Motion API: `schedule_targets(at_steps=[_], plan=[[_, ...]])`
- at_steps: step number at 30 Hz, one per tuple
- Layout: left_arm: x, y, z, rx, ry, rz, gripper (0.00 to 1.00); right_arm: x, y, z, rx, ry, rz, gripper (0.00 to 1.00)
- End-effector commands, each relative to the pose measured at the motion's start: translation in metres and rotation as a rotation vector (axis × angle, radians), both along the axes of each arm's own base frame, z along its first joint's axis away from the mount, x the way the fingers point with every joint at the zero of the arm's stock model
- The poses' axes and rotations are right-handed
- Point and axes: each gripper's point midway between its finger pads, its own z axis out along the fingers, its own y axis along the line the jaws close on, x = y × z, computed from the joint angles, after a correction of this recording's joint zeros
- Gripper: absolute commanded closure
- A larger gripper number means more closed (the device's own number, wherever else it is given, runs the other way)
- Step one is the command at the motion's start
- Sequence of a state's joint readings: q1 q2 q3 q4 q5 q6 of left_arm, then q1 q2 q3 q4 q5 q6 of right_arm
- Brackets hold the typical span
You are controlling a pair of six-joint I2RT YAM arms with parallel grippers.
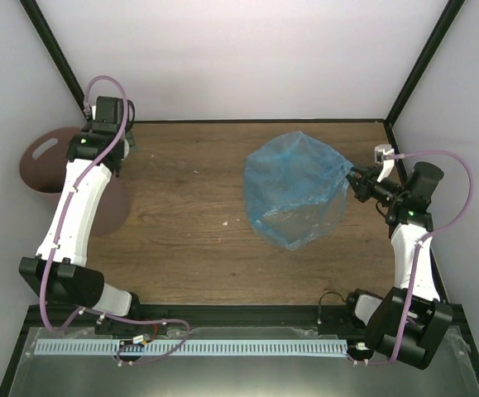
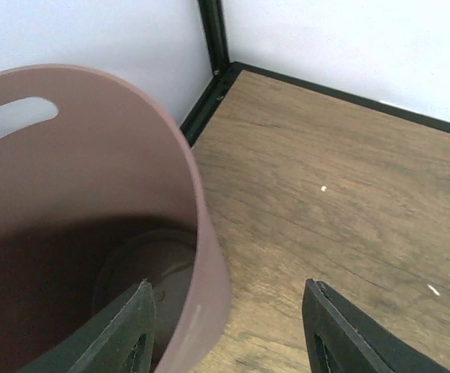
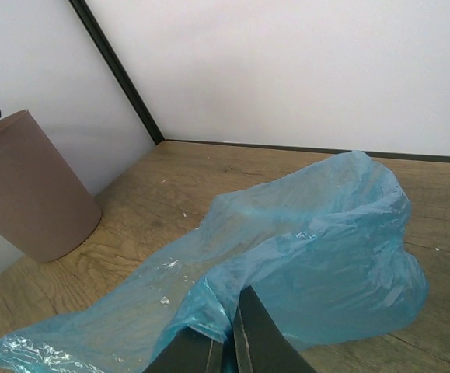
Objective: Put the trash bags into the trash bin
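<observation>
The light-blue translucent trash bag [image 1: 295, 188] lies spread on the wooden table right of centre; it also shows in the right wrist view [image 3: 302, 249]. My right gripper [image 1: 356, 178] is shut on the bag's right edge, the plastic bunched between its jaws [image 3: 228, 342]. The mauve-brown trash bin [image 1: 47, 159] stands at the far left, partly hidden by the left arm; it also shows in the right wrist view [image 3: 30, 186]. My left gripper [image 2: 228, 326] is open with one finger inside the bin [image 2: 85, 194] and the other outside, straddling its rim.
Black frame posts and white walls enclose the table [image 1: 189, 223] on the left, back and right. A metal rail [image 1: 222, 347] runs along the near edge by the arm bases. Small white crumbs lie on the wood.
</observation>
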State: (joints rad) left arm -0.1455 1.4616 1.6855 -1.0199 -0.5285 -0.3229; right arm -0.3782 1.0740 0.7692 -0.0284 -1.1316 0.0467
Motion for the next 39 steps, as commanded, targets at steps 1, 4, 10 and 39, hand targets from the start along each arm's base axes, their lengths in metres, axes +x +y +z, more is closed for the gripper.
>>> schedule_targets(at_steps=[1,4,10,39], plan=[[-0.008,0.019,0.0,0.035,-0.024,0.087,0.48,-0.002,0.002,0.002,0.012,-0.005,0.021,0.99],[-0.012,0.028,-0.008,0.036,-0.016,0.112,0.5,-0.003,0.003,0.002,0.019,0.0,0.033,0.99],[-0.008,0.034,-0.016,-0.024,-0.006,0.108,0.58,-0.004,0.005,0.001,0.029,0.007,0.055,0.99],[0.011,-0.027,-0.025,-0.222,0.066,-0.182,0.96,0.001,0.0,0.003,0.023,0.018,0.019,0.99]])
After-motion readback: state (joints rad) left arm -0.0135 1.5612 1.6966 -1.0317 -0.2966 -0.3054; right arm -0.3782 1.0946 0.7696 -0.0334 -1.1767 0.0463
